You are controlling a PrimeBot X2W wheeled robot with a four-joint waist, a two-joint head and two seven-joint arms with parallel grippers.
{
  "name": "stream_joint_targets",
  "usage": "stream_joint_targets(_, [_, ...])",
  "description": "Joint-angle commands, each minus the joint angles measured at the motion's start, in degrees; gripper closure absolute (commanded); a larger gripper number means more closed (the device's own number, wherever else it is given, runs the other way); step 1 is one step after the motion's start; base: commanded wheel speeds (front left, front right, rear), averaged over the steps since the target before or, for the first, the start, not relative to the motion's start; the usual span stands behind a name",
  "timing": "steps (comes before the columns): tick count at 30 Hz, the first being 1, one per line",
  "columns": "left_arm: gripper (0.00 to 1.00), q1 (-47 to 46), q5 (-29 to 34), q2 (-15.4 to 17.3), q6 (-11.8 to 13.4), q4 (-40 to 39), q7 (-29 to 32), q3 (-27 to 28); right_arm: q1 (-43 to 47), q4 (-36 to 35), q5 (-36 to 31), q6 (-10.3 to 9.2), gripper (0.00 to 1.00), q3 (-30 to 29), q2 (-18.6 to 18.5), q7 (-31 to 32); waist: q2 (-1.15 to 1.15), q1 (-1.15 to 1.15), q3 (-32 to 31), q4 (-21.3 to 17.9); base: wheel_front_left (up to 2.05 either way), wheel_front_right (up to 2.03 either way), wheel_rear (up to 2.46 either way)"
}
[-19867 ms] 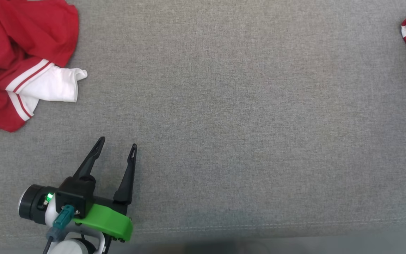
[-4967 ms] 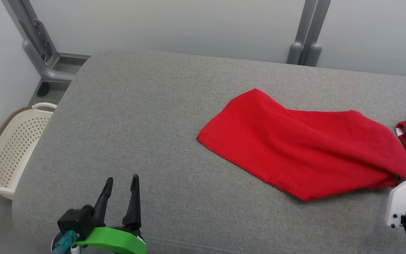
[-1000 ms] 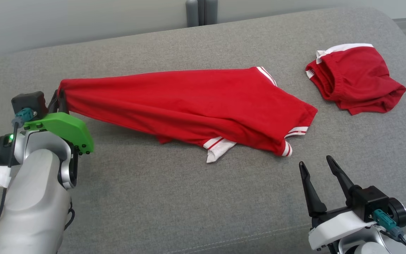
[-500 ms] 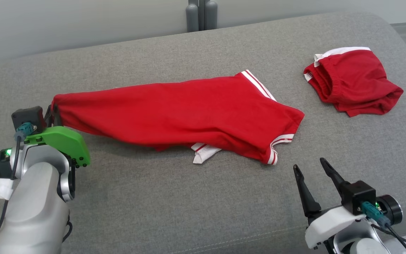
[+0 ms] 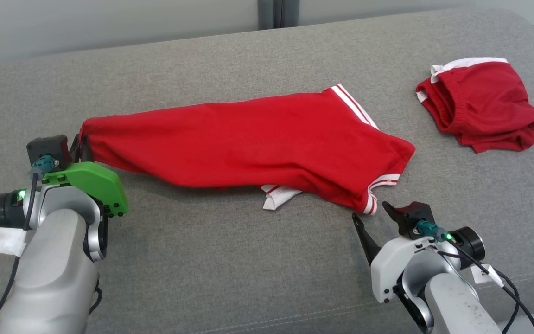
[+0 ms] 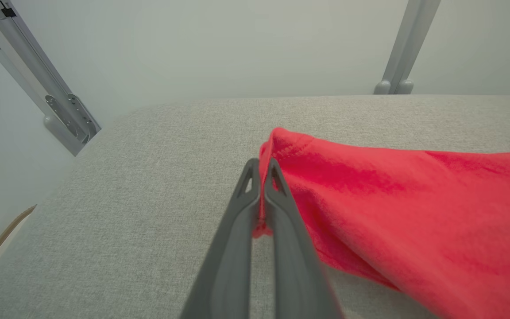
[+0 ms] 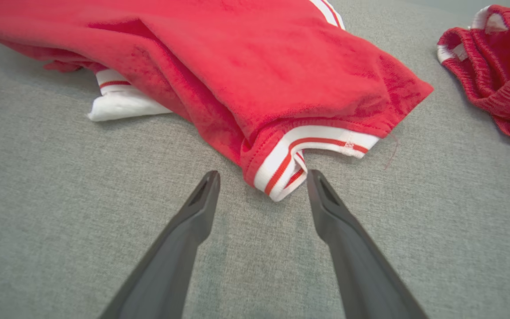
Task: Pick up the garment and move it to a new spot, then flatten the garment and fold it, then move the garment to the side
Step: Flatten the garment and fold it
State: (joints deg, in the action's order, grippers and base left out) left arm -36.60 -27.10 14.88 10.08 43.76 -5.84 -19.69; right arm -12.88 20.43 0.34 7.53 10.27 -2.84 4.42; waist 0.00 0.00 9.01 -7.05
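Fingers (image 6: 236, 230) of your left gripper (image 5: 80, 143) stay pinched flat together on one corner of the red shirt (image 5: 257, 139), holding that end just off the grey couch (image 5: 230, 260) while the rest of the garment lies stretched across the middle of the cushion. What has changed in the past second is on the other side. Your right gripper (image 5: 370, 211), which a moment ago waited near the front edge, well short of the cloth, has closed in, and its fingers (image 7: 184, 239) now stand spread as wide as they go. Nothing is between them yet. In the right wrist view their tips sit either side of the striped cuff (image 7: 299, 146) at the shirt's near right corner, just beside it and apparently not touching. The shirt itself lies much as it did, with a white piece (image 5: 276, 197) poking out from under its front edge. Read this as the move to a new spot about done and the flattening about to start: with a second grip on that cuff you could pull the shirt taut between both arms. Beyond it, the red shorts (image 5: 480, 111) lie apart at the far right.
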Motion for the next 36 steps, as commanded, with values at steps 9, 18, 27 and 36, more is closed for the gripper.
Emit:
stream_joint_targets(9, [1.0,-0.9,-0.6,-0.3,-0.4,-0.3,-0.3,-0.4,-4.7,6.7,1.0,-0.08,1.0,0.9,-0.1,-2.4,0.0,0.0,0.5,0.9,0.0,0.0,0.0])
stream_joint_targets(18, [1.0,0.8,-2.8,-0.9,-0.7,-3.6,-2.6,0.9,-2.5,1.4,5.6,-0.08,1.0,-1.4,-1.0,-3.3,0.0,0.0,-0.1,1.6,0.0,0.0,0.0])
stream_joint_targets(27, [1.0,5.8,-3.5,1.0,0.7,-15.3,-1.8,1.4,6.6,-19.0,13.7,-0.08,1.0,-6.3,-4.8,0.2,0.0,0.0,-0.9,2.3,0.0,0.0,0.0])
stream_joint_targets(36, [1.0,13.7,-3.2,4.1,5.7,-37.8,4.3,1.7,13.4,-40.7,21.0,-0.07,1.0,-15.2,-5.3,6.5,0.0,0.0,-0.6,3.7,0.0,0.0,0.0])
